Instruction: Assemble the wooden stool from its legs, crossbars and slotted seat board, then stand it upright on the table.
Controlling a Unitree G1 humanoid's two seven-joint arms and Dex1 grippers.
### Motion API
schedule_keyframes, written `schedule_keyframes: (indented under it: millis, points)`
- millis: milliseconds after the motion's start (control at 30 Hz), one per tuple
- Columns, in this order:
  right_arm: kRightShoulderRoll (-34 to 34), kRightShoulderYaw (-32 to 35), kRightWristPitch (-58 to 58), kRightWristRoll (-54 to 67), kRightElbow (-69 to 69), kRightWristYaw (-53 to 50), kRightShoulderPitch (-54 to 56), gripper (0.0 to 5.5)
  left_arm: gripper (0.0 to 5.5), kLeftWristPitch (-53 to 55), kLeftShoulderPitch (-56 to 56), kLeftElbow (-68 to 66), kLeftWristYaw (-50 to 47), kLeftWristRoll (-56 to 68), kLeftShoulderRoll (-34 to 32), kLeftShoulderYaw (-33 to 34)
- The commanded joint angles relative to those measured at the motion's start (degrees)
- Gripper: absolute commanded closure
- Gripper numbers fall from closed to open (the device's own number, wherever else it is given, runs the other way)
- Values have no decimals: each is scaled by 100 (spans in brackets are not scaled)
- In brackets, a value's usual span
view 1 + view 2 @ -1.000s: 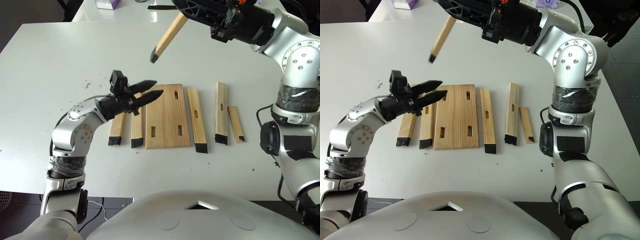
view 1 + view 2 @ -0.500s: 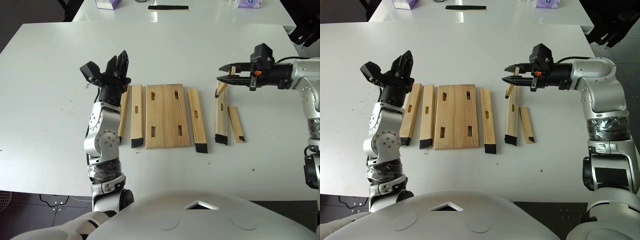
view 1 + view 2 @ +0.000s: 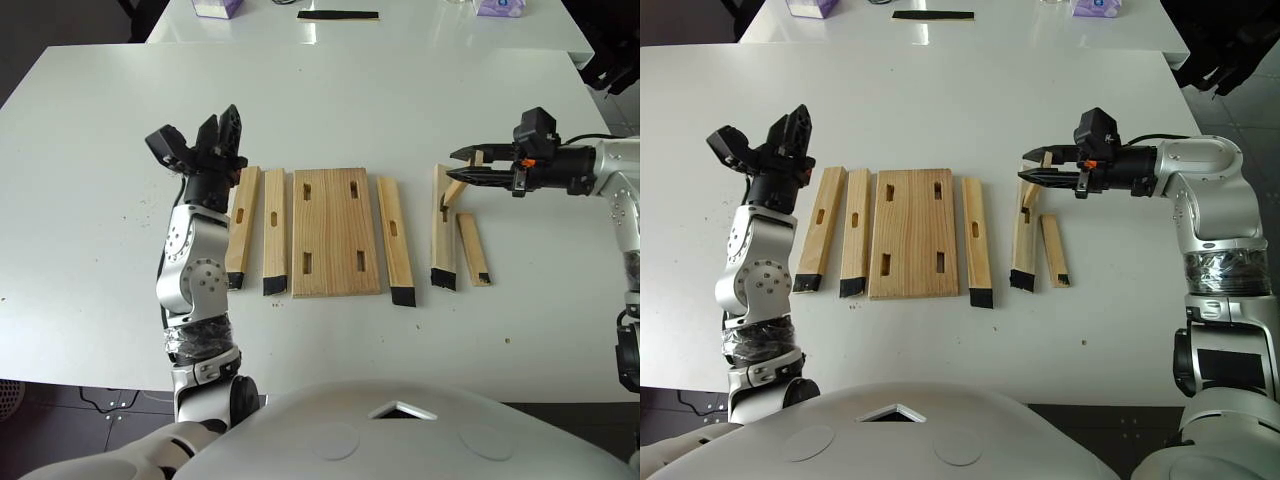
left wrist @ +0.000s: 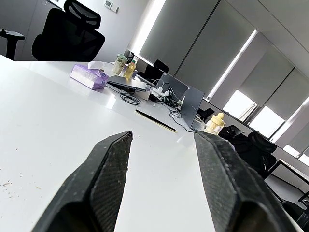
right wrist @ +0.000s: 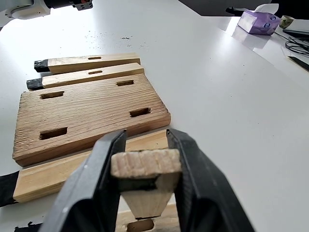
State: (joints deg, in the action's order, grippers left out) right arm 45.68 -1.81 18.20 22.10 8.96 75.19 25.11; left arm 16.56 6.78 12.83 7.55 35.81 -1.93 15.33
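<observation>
The slotted seat board (image 3: 335, 232) lies flat mid-table. Two legs (image 3: 240, 225) (image 3: 274, 230) with black tips lie to its left, and a third (image 3: 394, 238) lies to its right. Farther right are another leg (image 3: 441, 235) and a short crossbar (image 3: 472, 247). My right gripper (image 3: 462, 178) is shut on a wooden piece (image 5: 145, 166). The piece hangs tilted, with its low end at the rightmost leg's slot. My left gripper (image 3: 215, 135) is raised left of the legs. Its fingers (image 4: 108, 169) are open with nothing between them.
The white table (image 3: 100, 150) has free room on its left, far and near sides. A purple box (image 3: 215, 8) and a black strip (image 3: 337, 15) sit on a second table behind. Office chairs and a laptop show beyond that.
My right arm has swung down from high over the table and brought the held piece to the rightmost leg. My left gripper has turned away from the board and moved left.
</observation>
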Motion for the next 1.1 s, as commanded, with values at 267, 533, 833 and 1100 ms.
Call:
schedule_keyframes:
  millis: [267,533,833,1100]
  points:
    - [16,-2,-340,-174,315,159,-118,419,314,-120,-31,-165,52,-92,-85,41]
    - [-49,5,-362,-108,273,139,-307,419,314,-145,-55,-225,126,-185,-70,-56]
    - [-55,67,-234,-4,12,27,-550,419,314,-132,-84,-219,186,-237,-75,-91]
    - [-151,48,-177,-123,169,-307,-849,419,314,-166,-126,-231,198,-272,-50,-108]
